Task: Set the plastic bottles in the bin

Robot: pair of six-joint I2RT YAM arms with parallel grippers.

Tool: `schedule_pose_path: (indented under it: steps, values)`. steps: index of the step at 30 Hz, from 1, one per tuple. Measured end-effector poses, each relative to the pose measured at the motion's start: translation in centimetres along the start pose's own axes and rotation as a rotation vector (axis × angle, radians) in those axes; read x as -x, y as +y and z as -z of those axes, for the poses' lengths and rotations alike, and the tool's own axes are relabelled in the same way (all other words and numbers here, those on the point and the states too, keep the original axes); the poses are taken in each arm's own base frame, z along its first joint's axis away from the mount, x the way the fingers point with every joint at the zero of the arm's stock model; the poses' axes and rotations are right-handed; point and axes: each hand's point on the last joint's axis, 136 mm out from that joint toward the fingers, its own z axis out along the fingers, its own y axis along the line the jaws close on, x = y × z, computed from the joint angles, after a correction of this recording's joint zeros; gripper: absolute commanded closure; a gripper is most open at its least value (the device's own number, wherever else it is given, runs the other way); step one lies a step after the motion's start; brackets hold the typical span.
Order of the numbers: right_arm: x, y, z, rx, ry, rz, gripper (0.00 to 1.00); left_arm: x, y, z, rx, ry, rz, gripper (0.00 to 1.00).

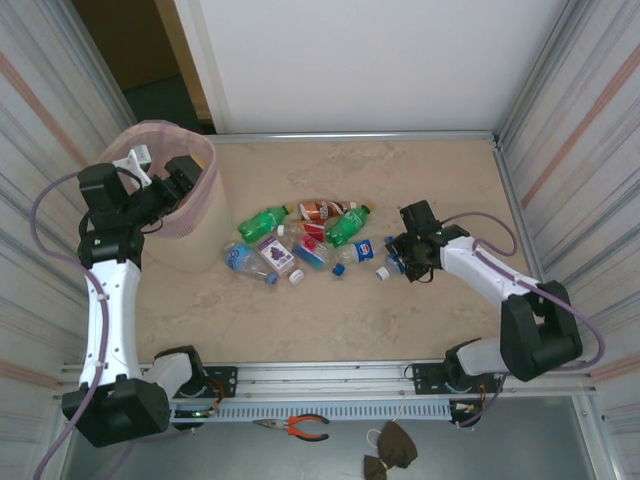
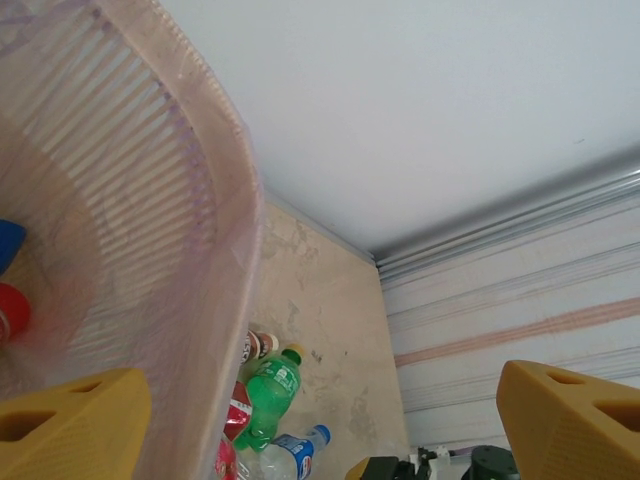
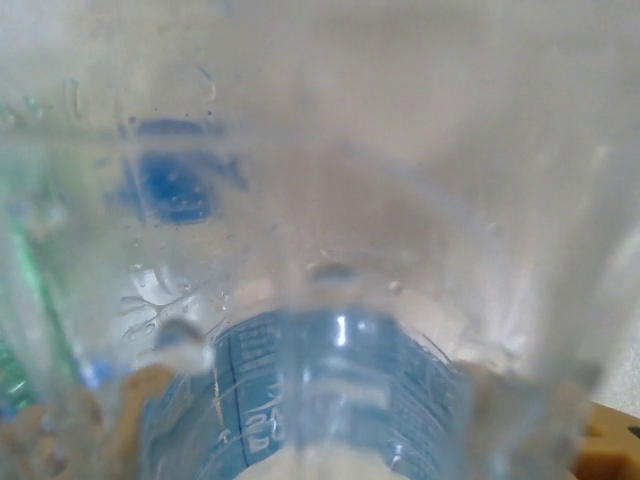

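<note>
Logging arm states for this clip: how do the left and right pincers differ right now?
The left pincer hangs over the bin, wide open and empty; the right pincer sits low by the table, against a clear blue-labelled bottle. Whether it grips is unclear. Both have yellow fingers.

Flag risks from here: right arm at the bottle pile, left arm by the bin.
1. The right end effector is at a clear blue-label bottle at the pile's edge; the wrist view cannot confirm a centred hold, so it may slip on lifting.
2. Neighbouring bottles lie close and could get nudged or roll.
3. The open left end effector hangs at the bin rim, possibly crowding a drop.
</note>
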Motion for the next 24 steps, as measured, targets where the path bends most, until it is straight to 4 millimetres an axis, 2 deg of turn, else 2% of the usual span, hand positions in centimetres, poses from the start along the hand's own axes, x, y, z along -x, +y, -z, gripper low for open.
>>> schedule_pose_path:
  steps: [5,11,14,17,24]
  values:
    - [0.9,3.5,3.8,0.195,-0.074,0.208,0.38,-0.1,-0.9,-0.3,-0.032,0.005,-0.021,0.11]
    - [0.4,7.1,8.2,0.411,-0.141,0.497,0.38,-0.7,-2.8,-1.2,-0.1,0.027,-0.075,0.13]
    - [-0.4,8.9,10.7,0.53,-0.172,0.651,0.39,-1.1,-4.8,-1.5,-0.169,0.033,-0.131,0.15]
    - [-1.6,10.4,13.0,0.647,-0.199,0.812,0.4,-2.3,-7.4,-2.3,-0.264,0.071,-0.197,0.15]
    - [-4.4,13.0,18.2,0.858,-0.262,1.118,0.39,-7.1,-14.6,-3.9,-0.492,0.204,-0.411,0.14]
